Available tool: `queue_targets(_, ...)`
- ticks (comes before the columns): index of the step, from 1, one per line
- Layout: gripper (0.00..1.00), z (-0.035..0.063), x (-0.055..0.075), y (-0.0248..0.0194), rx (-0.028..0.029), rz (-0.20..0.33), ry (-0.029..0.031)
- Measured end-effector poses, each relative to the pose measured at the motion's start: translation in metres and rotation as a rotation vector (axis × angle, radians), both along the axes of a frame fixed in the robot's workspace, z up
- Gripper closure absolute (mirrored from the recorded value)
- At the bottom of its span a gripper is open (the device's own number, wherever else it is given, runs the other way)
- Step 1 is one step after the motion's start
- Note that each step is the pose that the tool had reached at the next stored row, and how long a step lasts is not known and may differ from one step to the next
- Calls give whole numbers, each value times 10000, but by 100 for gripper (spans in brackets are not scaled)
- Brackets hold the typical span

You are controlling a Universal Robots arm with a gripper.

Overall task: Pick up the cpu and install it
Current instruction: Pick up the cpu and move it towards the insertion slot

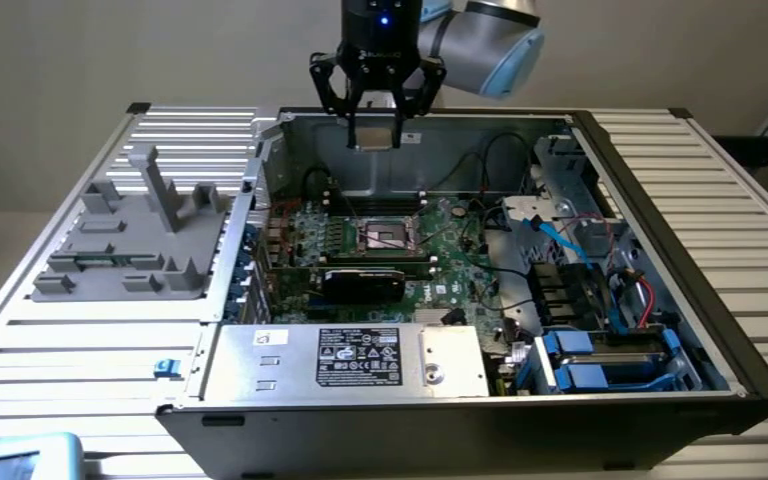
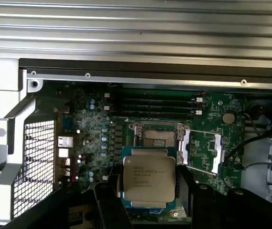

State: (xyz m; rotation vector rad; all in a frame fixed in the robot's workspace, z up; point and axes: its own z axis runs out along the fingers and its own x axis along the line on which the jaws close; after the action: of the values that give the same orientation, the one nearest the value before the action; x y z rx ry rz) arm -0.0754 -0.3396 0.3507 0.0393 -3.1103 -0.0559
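The cpu [image 2: 149,177] is up in the air, held flat by the end effector [image 2: 148,195]. Its shiny grey top has small writing on it and faces the wrist camera. One black finger [image 2: 108,202] presses on one side of the cpu and another black finger presses on the other side. So the end effector is closed on the cpu.

In the exterior view the cpu [image 1: 376,136] hangs over the back part of the open computer case [image 1: 704,300], high above the parts inside. The end effector [image 1: 377,138] points straight down from the grey arm [image 1: 491,35].

Down below lies the green board [image 1: 458,265] with a square socket [image 1: 387,237] in it. In the wrist view the socket [image 2: 159,136] is bare, and its silver flap [image 2: 200,148] lies open beside it. Long black slots [image 2: 150,102] run next to the socket.

In the exterior view a black card [image 1: 361,283] sits in front of the socket. Closer to the camera is a silver box [image 1: 344,360] with a label on top. Blue parts [image 1: 584,360] sit on the exterior view's right side of the case.

The case rests on a white ribbed bench [image 1: 77,350]. A grey plastic tray [image 1: 131,240] lies on the bench, on the exterior view's left of the case.
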Motion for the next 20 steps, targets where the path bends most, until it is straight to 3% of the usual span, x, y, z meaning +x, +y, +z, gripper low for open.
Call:
queue_targets(6, 44, -58, 73, 13, -1, -42, -6)
queue_targets(14, 44, -115, 102, 108, 2, -85, -5)
queue_targets(20, 44, -143, 153, 118, 14, -100, -6)
